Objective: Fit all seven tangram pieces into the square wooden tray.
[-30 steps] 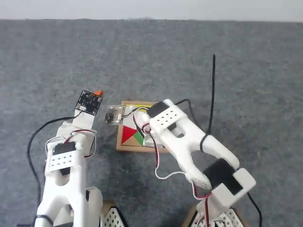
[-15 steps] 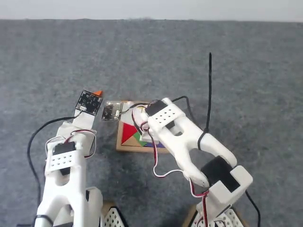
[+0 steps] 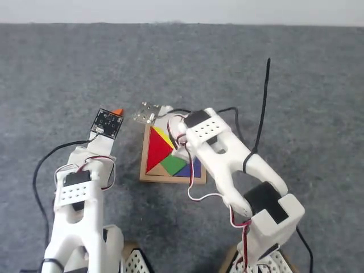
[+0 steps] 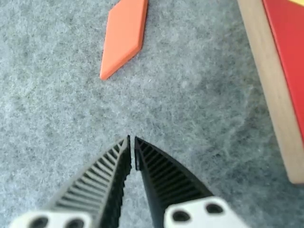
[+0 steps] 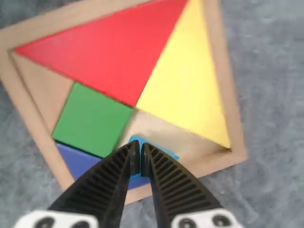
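- Square wooden tray (image 5: 224, 71): it lies on the table between the two arms, directly beneath the right arm's wrist.
- Red triangle (image 5: 109, 57): a large piece, seated flat in the tray with one long side along the rim.
- Yellow triangle (image 5: 185, 90): the second large piece, seated flush against the red triangle.
- Green square (image 5: 90, 118): set in the tray, with one corner at the point where red and yellow meet.
- Dark blue piece (image 5: 76, 159): laid along the rim next to the green square and partly hidden by the right gripper.
- Light blue piece (image 5: 137, 139): a small part is seen at the right gripper's fingertips. Its shape and seating cannot be told.
- Unfilled spaces: bare wood is seen in a triangular gap beside the green square and in a strip under the yellow triangle.
- Orange parallelogram (image 4: 124, 35): it lies flat on the table outside the tray, near the left gripper, and is counted as not yet placed.
- Tally: four pieces are judged seated, one is doubtful, one is outside, and the seventh is not identified.
- Right gripper (image 5: 137, 146): held over the tray's middle, fingers pressed almost together, with nothing seen pinched.
- Left gripper (image 4: 132, 140): held low over the table just short of the orange parallelogram, fingers nearly closed and empty.
- Grey felt table (image 3: 284, 85): the surface on which all of the above is carried.
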You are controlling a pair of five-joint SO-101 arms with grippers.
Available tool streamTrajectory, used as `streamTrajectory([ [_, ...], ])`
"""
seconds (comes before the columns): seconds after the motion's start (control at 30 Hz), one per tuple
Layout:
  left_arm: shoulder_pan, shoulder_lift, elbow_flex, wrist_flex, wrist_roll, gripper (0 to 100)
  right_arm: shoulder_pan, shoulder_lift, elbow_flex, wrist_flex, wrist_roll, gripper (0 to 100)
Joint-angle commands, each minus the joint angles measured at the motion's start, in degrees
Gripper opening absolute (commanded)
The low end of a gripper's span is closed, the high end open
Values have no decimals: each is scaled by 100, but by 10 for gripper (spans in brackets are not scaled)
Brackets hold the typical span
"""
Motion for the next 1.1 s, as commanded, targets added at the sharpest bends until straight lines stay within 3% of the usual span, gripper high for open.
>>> streamTrajectory([
  [0.0,0,-193,-48,-123,-53,15,66,-48,-519,145,-176,8],
  [0.17,0,-193,-48,-123,-53,15,224,-163,-862,567,35,43],
  [0.33,0,-193,-48,-123,-53,15,207,-462,-905,1640,1327,227],
  [0.43,0,-193,-48,-123,-53,15,207,-734,-466,1798,2013,247],
  [0.53,0,-193,-48,-123,-53,15,57,-1077,237,1622,2418,247],
  [0.7,0,-193,-48,-123,-53,15,-31,-1429,1222,514,2453,250],
  [1.07,0,-193,-48,-123,-53,15,-224,-716,1240,-189,2462,248],
])
